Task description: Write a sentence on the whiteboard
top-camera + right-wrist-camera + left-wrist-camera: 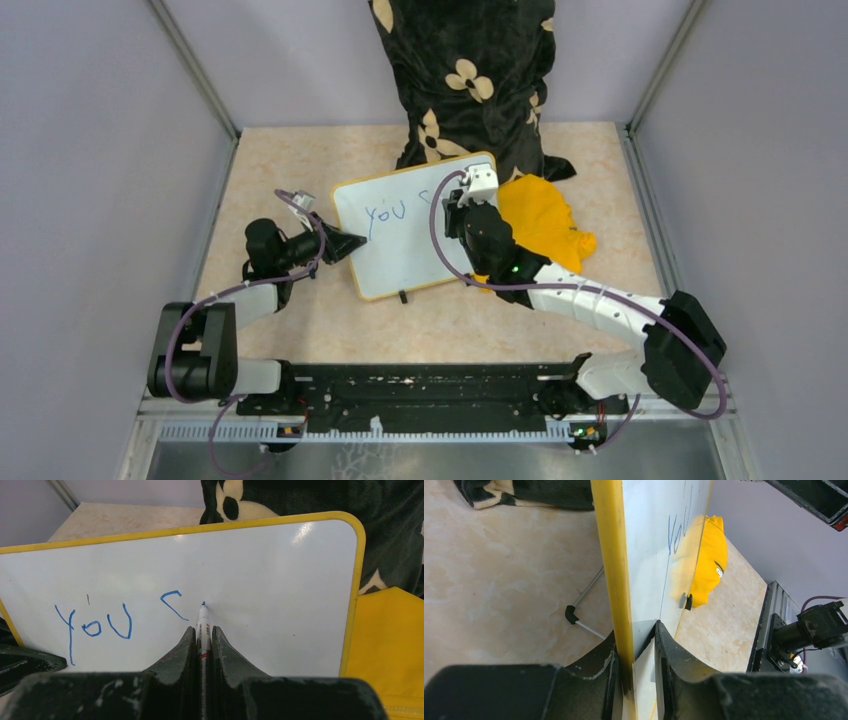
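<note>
Right wrist view, and we see the right gripper (pixel 202 632) shut tight on one blue marker (pixel 202 620), tip at the whiteboard (pixel 280 595) just right of a fresh curved stroke; held low and straight, we judge, so the next letter lands in line. The sentence (pixel 95 625) so far counts one whole word, "you", plus that one stroke. On the other side the left gripper (pixel 634 635) pinches the board's yellow left edge, narrow jaws on either face; that grip looks meant to steady it against the pen. The board sits mid-table (pixel 300 320), between the two arms. Beside its right edge lies one yellow cloth (pixel 545 225); behind it, one dark flowered cloth (pixel 470 70); two cloths, one board, one marker.
</note>
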